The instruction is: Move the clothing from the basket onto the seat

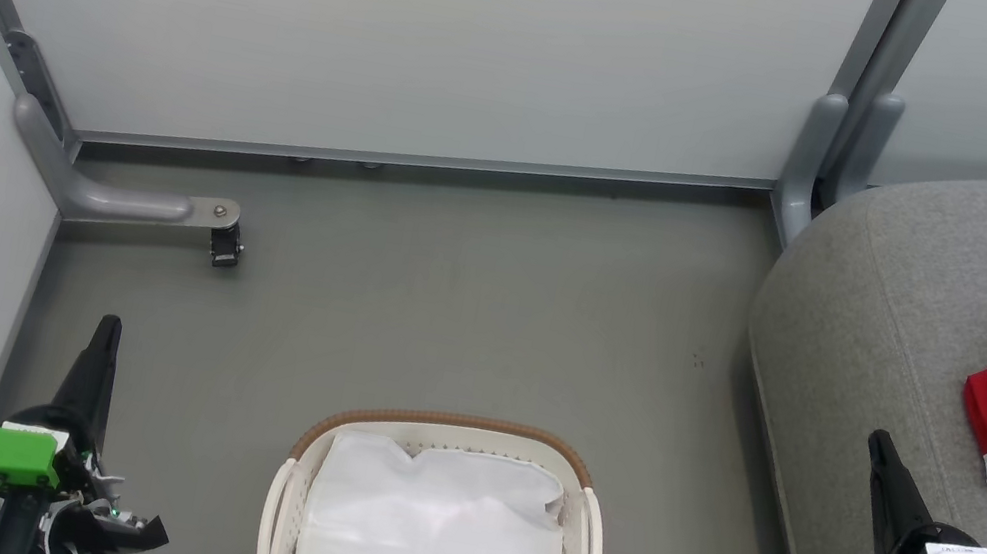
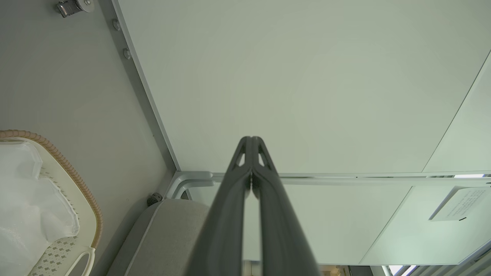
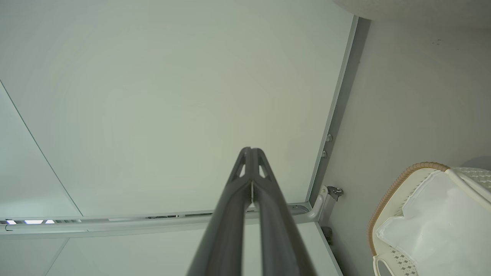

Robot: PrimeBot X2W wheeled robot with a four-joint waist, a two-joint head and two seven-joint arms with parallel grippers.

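Head camera is up high, tipped forward and down. The grey floor (image 1: 470, 293) fills the middle, the basket (image 1: 453, 420) is cut off by the bottom edge, the seat (image 1: 873, 314) runs off to the right, and white partition panels (image 1: 395, 26) cross the top. The wrist cameras ride either side of the basket, each sighting along its own fingers at those panels from some way back, and each is rolled onto its side. In the left wrist view the left gripper (image 2: 251, 142) is dead centre, with floor and basket rim at the left and a seat corner below. In the right wrist view the right gripper (image 3: 251, 152) is centred, with floor and basket on the right. All three views share the basket and the partition's castor foot (image 1: 223, 242).
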